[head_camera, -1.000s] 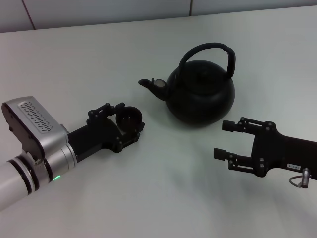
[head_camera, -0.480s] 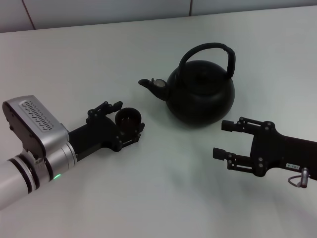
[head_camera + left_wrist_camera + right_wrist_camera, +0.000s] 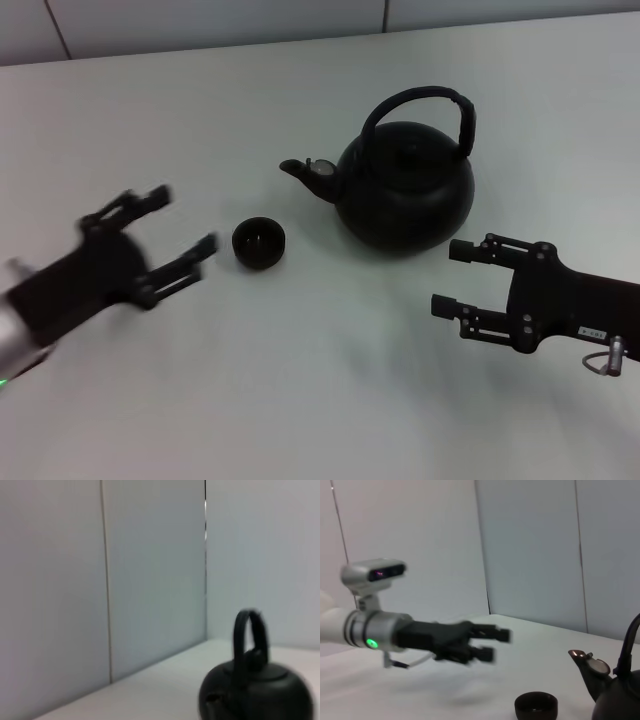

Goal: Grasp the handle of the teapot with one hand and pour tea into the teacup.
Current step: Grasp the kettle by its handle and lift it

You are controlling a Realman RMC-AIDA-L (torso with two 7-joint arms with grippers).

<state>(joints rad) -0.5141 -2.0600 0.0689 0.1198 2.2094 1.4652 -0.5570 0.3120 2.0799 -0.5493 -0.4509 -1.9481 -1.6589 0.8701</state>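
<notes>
Teapot, glossy black and squat, sits on the white desk, its short spout aimed at the small black teacup standing free just beside it on the spout side. Left claw, fingers spread and holding nothing, hangs a little beyond the teacup, on the side away from the teapot. Right claw, jaws wide apart and empty, waits close to the teapot's belly on the side opposite the spout, below the arched handle and touching nothing. The pot looks rigid, probably heavy if filled, and its shiny body likely too slick to clamp; the thicker wrapped stretch of the handle, on the side away from the spout, seems the surest hold. The little teacup looks light and easily knocked.
</notes>
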